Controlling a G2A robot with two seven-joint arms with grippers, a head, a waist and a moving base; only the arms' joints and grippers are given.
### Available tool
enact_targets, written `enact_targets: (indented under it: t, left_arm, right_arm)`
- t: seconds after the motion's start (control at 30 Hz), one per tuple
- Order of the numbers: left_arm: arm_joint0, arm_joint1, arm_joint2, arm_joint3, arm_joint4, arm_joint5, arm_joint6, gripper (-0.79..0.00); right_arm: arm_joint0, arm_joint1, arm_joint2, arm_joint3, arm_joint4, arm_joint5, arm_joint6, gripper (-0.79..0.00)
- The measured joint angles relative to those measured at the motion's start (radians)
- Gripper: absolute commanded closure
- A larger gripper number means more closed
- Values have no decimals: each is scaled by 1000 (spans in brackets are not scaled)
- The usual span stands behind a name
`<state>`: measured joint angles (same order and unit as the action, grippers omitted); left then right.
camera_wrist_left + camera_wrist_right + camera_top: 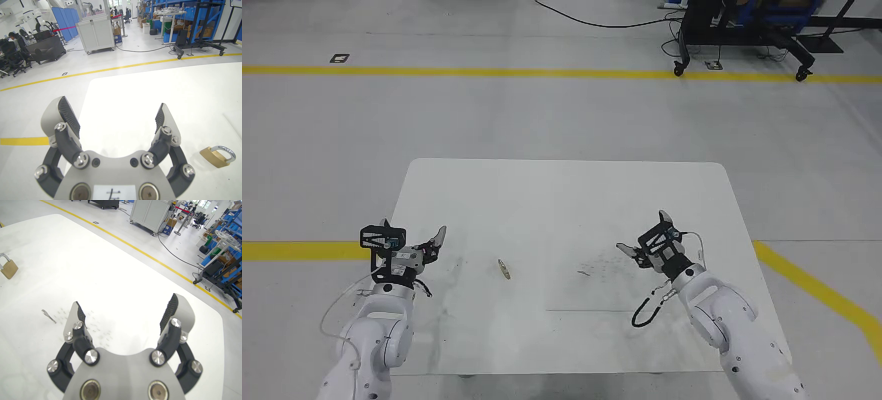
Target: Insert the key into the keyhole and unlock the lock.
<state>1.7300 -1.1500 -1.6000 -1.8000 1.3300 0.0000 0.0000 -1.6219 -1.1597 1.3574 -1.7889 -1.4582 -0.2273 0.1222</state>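
Around the middle of the table's depth, both claws hang spread wide with nothing in them. The left gripper (113, 111) sits over the left edge, about midway along it. The right gripper (124, 308) is over the right half, well in from the right edge. Between them, in the near half and closer to the left gripper, the lock (504, 268) lies flat on the top, a brass body with a silver shackle. The key (48, 316) lies flat between the lock and the right gripper. It is near that gripper's fingers and well apart from the lock, among faint scuff marks (98, 330). Neither claw touches the lock or the key. Past the far edge a yellow line (542, 70) runs across the floor, and a black wheeled stand (742, 40) is beyond it.
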Motion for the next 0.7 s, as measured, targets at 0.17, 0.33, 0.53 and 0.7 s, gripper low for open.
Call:
enact_targets:
  t: [0.17,0.33,0.53,0.7]
  left_arm:
    - [0,0,0,0,0,0,0,-785]
    - [0,0,0,0,0,0,0,-785]
    - [0,0,0,0,0,0,0,-785]
    - [0,0,0,0,0,0,0,-785]
  right_arm:
    - [0,0,0,0,0,0,0,-785]
    - [0,0,0,0,0,0,0,-785]
    - [37,1,-61,32,48,-161,-33,-785]
    - [128,2,-124,119,70,-410,-34,-785]
